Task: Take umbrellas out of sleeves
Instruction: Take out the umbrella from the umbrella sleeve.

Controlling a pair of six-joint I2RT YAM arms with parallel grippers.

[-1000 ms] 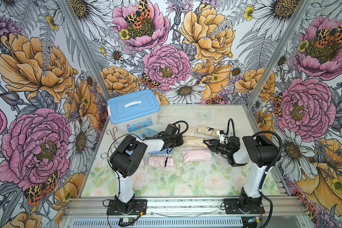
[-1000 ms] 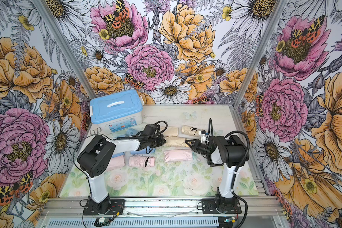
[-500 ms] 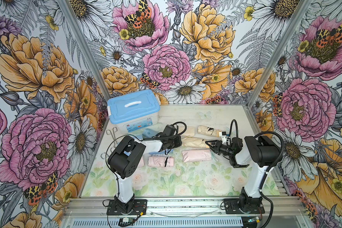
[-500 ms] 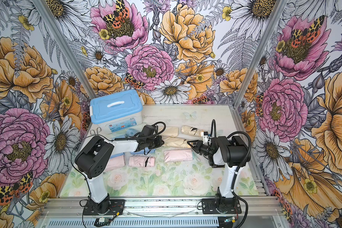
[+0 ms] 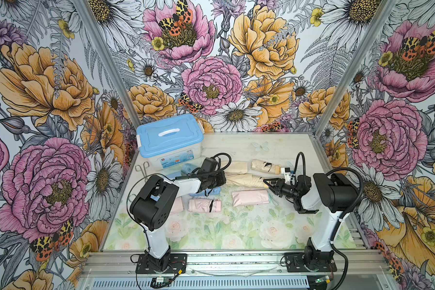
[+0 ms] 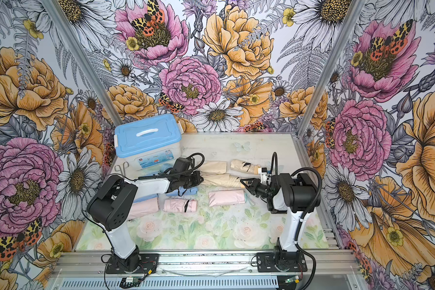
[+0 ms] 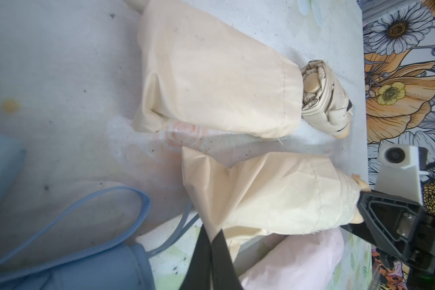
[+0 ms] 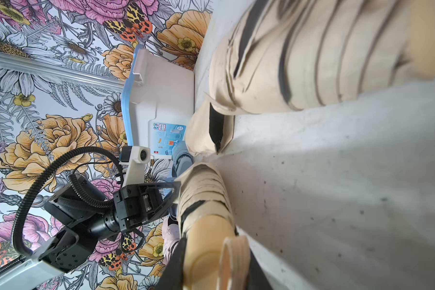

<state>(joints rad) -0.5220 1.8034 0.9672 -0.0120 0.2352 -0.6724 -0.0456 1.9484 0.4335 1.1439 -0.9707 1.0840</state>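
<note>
While the left arm lies low across the worktop, it covers part of a blue umbrella and a half-hidden pink sleeve. A blue-lidded box stands in the far left corner. The cream sleeve lies between the arms, the cream umbrella mostly hidden inside it, with only its handle end showing. A flat cream sleeve and a bare cream umbrella lie behind it, and a pink umbrella lies nearer. The left claw is pinched on the cream sleeve's closed end. The right claw is clamped on the handle. Scissors lie by the box, hard to make out.
</note>
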